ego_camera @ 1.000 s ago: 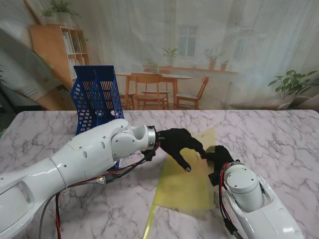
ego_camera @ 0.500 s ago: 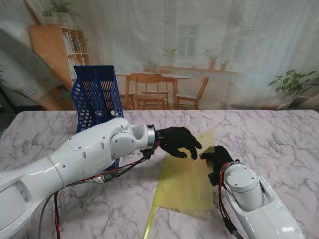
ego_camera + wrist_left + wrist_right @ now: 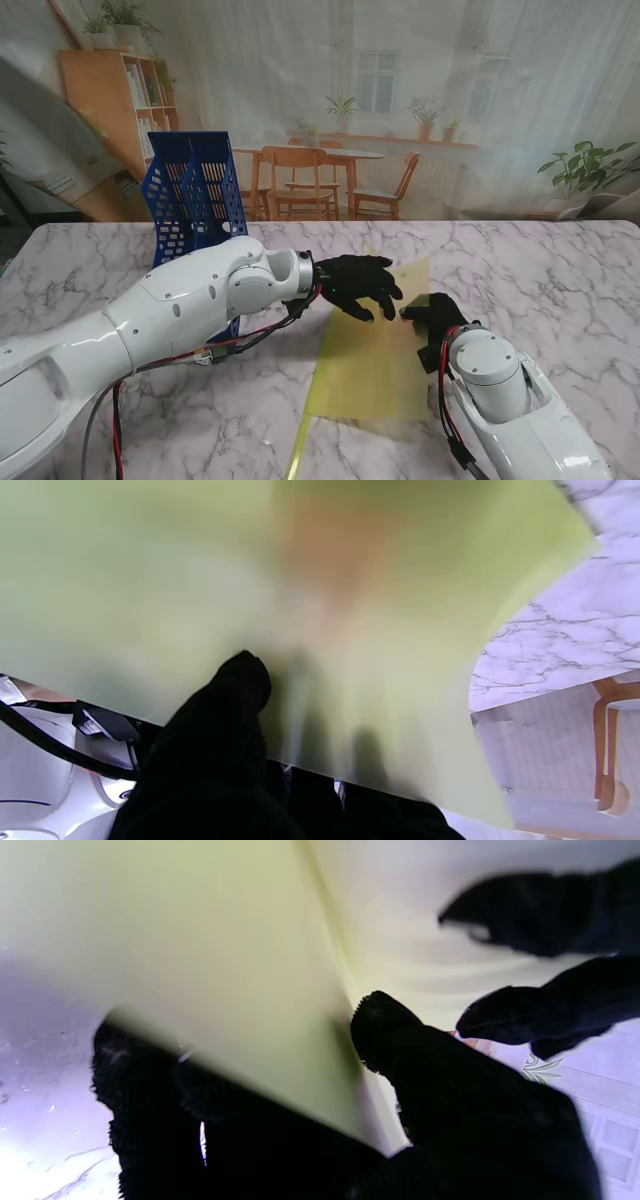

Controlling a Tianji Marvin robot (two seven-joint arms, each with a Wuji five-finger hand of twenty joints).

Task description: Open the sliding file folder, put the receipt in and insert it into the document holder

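Note:
A yellow-green translucent file folder [image 3: 368, 372] is held tilted above the marble table [image 3: 560, 270], between both black-gloved hands. My left hand [image 3: 357, 284] grips its far left edge; in the left wrist view the thumb [image 3: 235, 695] presses one face of the folder [image 3: 320, 605] and finger shadows show through the sheet. My right hand [image 3: 434, 317] pinches the right edge, with the thumb [image 3: 400, 1040] on one flap of the folder [image 3: 210, 965] and the fingers behind it. The blue mesh document holder [image 3: 193, 200] stands at the far left. I cannot make out the receipt.
A thin yellow slide bar [image 3: 299, 452] lies on the table near the front edge, beside the folder's near left corner. My left forearm [image 3: 170, 310] stretches across in front of the document holder. Bare marble lies to the far right.
My left hand's fingers, stretched down over the folder a second ago, have drawn back a little. The folder stayed in about the same place. The right hand has barely moved.

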